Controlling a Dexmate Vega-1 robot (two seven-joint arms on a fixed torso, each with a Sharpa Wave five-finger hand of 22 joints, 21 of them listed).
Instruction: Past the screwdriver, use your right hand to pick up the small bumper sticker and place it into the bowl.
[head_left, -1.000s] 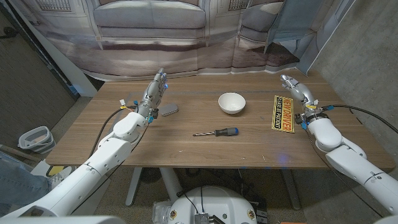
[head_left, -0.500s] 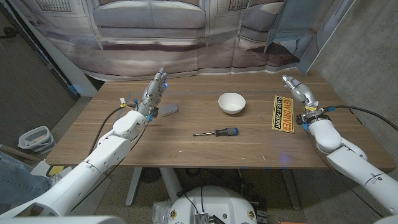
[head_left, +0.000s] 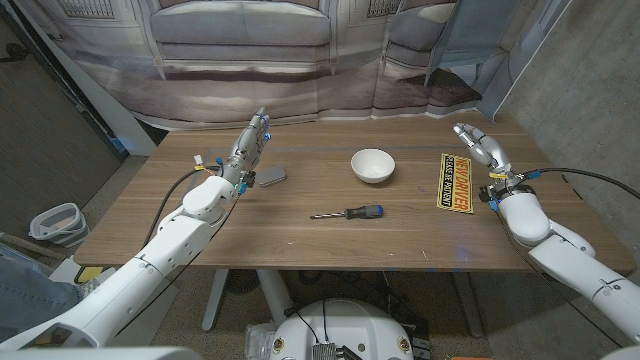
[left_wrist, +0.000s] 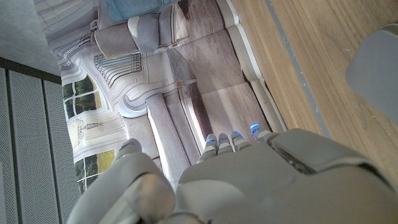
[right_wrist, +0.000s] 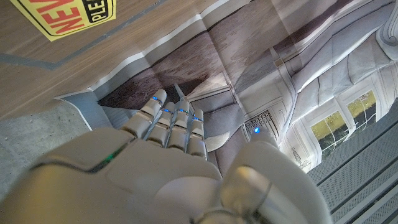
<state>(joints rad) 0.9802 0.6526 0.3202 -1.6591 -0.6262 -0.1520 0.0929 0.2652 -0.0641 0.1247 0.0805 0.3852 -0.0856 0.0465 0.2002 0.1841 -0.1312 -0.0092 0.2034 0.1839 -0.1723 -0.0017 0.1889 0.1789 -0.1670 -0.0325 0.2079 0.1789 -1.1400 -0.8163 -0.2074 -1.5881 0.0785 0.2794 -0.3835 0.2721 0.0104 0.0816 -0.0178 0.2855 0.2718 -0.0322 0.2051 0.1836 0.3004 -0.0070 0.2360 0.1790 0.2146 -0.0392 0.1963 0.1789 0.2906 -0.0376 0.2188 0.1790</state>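
Left hand (head_left: 250, 147) at the table's far left part, raised on its arm, fingers straight and close together, reaching toward the backdrop, nothing in its grasp. Same hand from its wrist camera (left_wrist: 249, 180): pale grey back, fingertips (left_wrist: 231, 138) lined up and extended, lit by small blue lights, holding nothing. Just beside that hand, a small grey flat object (head_left: 272, 177) lying on the wooden table (head_left: 300, 240); blurred grey corner of it (left_wrist: 373, 62) at the edge of the left wrist view. What it is, cannot tell.

Toward the middle, a white bowl (head_left: 372, 165) sitting upright, empty as far as visible. Nearer the robot than the bowl, a screwdriver (head_left: 350, 213) lying flat, dark shaft pointing to the robot's left, blue and black handle to the robot's right, well apart from both hands.

Further right, the bumper sticker (head_left: 458, 183): a yellow rectangle with red and black lettering, lying flat on the table, long side running away from the robot, between the bowl and the right arm. Corner of the same sticker (right_wrist: 68, 15) in the right wrist view, yellow with red letters.

Right hand (head_left: 478, 145) at the far right, just beside the sticker's far end, not touching it as far as visible, fingers extended and apart from the thumb, empty. From its wrist camera (right_wrist: 168, 168), fingers (right_wrist: 177, 127) straight, side by side, blue lights at the tips, open and holding nothing.

Behind the table, a printed backdrop (head_left: 300, 60) of a sofa and panelled wall.
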